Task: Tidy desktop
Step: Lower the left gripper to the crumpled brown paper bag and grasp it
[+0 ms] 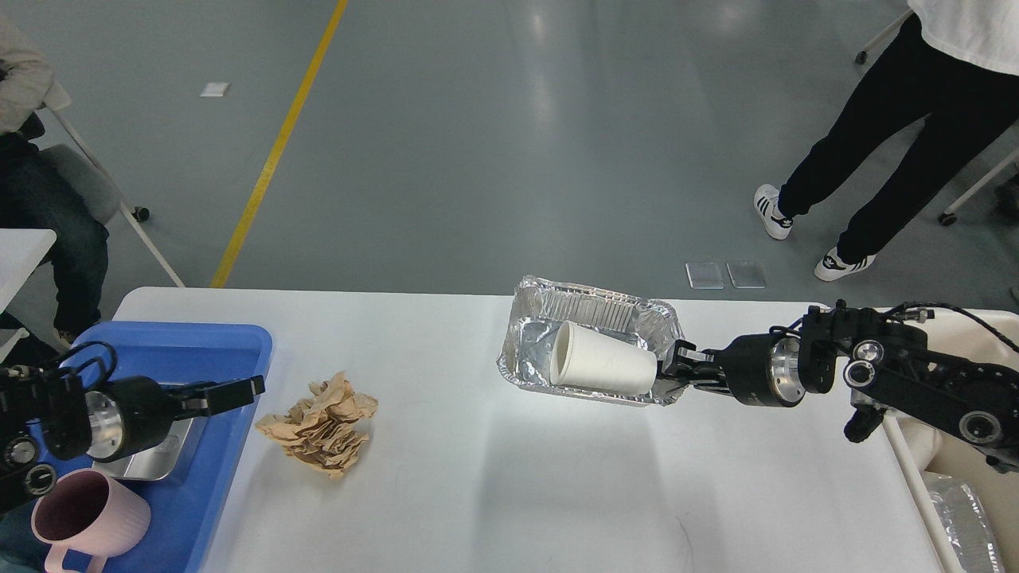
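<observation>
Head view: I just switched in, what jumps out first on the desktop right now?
The foil tray near the far edge of the desktop, with a white paper cup lying on its side in it; the right gripper grips the tray's right end, and its shadow suggests it is lifted. Next, the crumpled brown paper at left-centre, beside the blue tray, over which the left gripper hovers.
</observation>
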`<state>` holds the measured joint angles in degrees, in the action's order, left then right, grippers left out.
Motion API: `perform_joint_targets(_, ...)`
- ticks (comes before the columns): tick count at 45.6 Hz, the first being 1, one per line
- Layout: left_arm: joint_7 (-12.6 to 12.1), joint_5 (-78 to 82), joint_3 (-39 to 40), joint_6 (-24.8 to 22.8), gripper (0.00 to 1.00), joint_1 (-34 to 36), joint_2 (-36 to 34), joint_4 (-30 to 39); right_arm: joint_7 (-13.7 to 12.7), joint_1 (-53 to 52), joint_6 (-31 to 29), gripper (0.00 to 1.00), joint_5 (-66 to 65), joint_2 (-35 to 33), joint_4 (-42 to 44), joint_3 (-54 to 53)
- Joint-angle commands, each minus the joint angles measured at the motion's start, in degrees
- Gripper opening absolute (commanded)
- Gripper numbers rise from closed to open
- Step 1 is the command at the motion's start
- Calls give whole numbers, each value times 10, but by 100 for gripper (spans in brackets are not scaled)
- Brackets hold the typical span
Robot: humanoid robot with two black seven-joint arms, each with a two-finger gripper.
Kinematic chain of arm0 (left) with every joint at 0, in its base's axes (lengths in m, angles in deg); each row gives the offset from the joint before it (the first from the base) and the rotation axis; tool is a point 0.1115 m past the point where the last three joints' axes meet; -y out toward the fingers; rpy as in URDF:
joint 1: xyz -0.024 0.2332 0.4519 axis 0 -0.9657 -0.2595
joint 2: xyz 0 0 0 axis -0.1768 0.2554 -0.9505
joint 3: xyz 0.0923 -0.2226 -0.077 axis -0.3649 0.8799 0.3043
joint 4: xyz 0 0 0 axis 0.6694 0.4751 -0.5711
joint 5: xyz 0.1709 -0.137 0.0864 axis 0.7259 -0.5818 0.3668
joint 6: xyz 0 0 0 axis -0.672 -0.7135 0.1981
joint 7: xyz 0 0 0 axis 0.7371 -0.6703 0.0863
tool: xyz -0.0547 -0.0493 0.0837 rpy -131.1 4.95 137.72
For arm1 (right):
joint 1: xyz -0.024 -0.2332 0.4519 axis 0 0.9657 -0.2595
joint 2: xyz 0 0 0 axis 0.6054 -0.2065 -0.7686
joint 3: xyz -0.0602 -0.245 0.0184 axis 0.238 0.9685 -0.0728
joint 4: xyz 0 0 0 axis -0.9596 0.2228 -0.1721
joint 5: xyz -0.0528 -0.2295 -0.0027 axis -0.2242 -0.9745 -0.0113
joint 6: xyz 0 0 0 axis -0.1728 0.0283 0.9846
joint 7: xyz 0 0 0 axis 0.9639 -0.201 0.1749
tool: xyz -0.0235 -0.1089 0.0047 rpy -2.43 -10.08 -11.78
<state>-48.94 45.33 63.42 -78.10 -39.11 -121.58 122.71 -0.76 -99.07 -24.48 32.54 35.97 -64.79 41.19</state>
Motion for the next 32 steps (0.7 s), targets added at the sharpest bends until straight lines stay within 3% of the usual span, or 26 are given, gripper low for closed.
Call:
perform_joint_targets(1, 0, 26, -1, -21, 97, 3, 61, -33, 0, 0, 0, 0, 0, -2, 0, -1)
perform_joint_targets(13, 0, 49, -4, -42, 97, -2, 122, -62, 1, 3, 0, 0, 0, -3, 1, -3)
perform_joint_targets(26, 1, 76, -36, -52, 97, 1, 125, -81, 1, 7, 0, 0, 1, -7, 1, -13)
perform_joint_targets(32, 1, 77, -46, -51, 89, -3, 126, -84, 1, 8, 0, 0, 1, -7, 2, -14)
